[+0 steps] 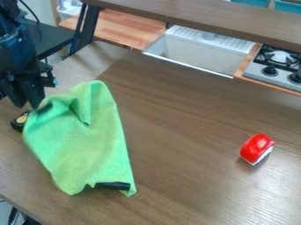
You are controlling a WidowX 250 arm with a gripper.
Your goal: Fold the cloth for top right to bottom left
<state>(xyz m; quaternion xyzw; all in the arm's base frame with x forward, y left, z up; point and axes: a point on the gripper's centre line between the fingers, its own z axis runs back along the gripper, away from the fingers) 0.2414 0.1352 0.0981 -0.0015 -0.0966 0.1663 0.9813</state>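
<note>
The black gripper [28, 103] hangs at the left of the camera view, close over the upper left edge of the green cloth [85, 136]. Whether it holds the cloth cannot be made out. Crumpled and partly folded, the cloth lies on the left part of the brown table [182, 176]. A raised fold runs up to its top near the middle, and its lower end is uneven. One dark strip shows at the cloth's bottom edge, and another dark patch is beside the gripper.
A small black object with a yellow face [21, 120] lies just left of the cloth. On the right side of the table sits a red and white object [256, 148]. Behind are a white sink [197, 55], a toy stove [275, 70] and a raised brown shelf [200, 15].
</note>
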